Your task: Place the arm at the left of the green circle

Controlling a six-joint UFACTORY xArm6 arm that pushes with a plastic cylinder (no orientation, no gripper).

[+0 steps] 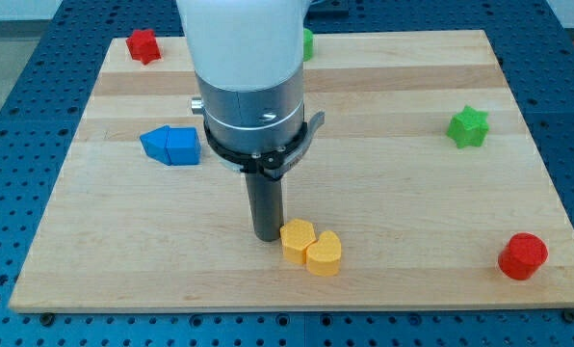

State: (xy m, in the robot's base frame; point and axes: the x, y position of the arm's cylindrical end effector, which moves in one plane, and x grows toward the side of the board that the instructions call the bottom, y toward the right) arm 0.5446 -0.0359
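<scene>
The green circle (pixel 308 43) shows only as a sliver at the view's top, mostly hidden behind the white arm body (pixel 244 48). My tip (pixel 266 235) rests on the board low in the middle, far below the green circle. It touches or nearly touches the left side of a pair of yellow blocks (pixel 311 248), one a hexagon block and one a heart shape.
A red star (pixel 143 45) lies at the top left. Two blue blocks (pixel 170 146) sit together at the left. A green star (pixel 468 126) is at the right. A red round block (pixel 523 256) is at the bottom right. The wooden board (pixel 412 193) lies on a blue table.
</scene>
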